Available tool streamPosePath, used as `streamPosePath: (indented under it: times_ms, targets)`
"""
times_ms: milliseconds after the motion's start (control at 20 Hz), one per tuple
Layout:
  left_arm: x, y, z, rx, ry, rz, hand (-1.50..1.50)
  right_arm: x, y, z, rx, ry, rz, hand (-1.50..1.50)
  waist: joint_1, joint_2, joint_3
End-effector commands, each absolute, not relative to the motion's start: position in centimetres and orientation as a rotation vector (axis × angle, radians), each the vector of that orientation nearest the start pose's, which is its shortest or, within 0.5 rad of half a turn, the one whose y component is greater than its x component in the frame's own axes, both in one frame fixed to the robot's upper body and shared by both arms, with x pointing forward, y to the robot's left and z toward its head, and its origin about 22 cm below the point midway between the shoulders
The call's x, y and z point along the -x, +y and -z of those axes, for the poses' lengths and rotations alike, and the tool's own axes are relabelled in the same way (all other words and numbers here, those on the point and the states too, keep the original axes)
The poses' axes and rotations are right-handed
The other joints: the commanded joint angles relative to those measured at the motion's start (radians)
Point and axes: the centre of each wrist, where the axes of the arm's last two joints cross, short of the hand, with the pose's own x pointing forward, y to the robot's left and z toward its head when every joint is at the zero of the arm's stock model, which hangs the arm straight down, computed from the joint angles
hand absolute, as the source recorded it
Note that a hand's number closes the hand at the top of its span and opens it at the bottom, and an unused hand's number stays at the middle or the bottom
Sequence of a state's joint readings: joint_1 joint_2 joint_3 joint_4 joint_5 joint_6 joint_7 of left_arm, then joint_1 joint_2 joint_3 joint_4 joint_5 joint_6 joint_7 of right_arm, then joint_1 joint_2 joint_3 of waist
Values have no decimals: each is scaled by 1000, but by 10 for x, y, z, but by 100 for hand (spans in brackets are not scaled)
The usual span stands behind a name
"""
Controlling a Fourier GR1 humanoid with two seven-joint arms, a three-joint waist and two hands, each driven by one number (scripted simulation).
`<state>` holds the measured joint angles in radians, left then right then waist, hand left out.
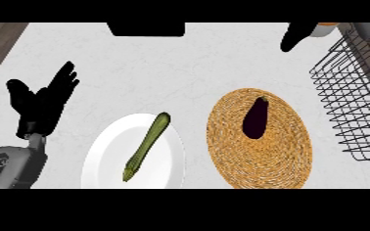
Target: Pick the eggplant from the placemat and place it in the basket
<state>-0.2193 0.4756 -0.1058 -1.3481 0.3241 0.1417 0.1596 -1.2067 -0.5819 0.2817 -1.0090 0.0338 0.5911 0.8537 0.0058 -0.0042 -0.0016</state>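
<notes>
Head view: the eggplant point(255, 118) lies on the round woven placemat point(269, 162), in its upper half, with the stem end pointing up and slightly to the right. The black wire basket point(323, 61) stands at the right edge, just beside the placemat and apart from the eggplant. To the left of the placemat is a white plate point(107, 162) with a long green zucchini point(147, 145) lying across it. The left hand point(42, 103) shows near the left edge, with its fingers straight and spread upward, and it holds nothing. The right hand is not visible.
</notes>
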Motion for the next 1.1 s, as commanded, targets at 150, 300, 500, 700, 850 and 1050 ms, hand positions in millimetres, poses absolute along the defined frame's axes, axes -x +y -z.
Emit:
streamPosePath:
  times_ms: [150,300,500,700,850,1050]
  targets:
    - [-296,328,-41,-213,-1380,48,0,-406,-243,-322,489,-909,-1088,-150,-26,-4,1]
    - [-292,348,-36,-216,-1370,54,0,-393,-263,-305,455,-965,-1037,-150,-25,-2,1]
    - [-291,323,-32,-204,-1369,79,0,-369,-274,-301,499,-1066,-947,-150,-22,0,1]
    - [-294,314,-31,-188,-1374,54,0,-342,-274,-265,452,-1094,-925,-150,-25,0,1]
    - [-293,315,-38,-182,-1368,57,0,-333,-267,-232,467,-1077,-933,-150,-14,2,2]
    - [-298,318,-40,-197,-1384,63,0,-324,-282,-185,496,-1136,-903,-150,-10,5,2]
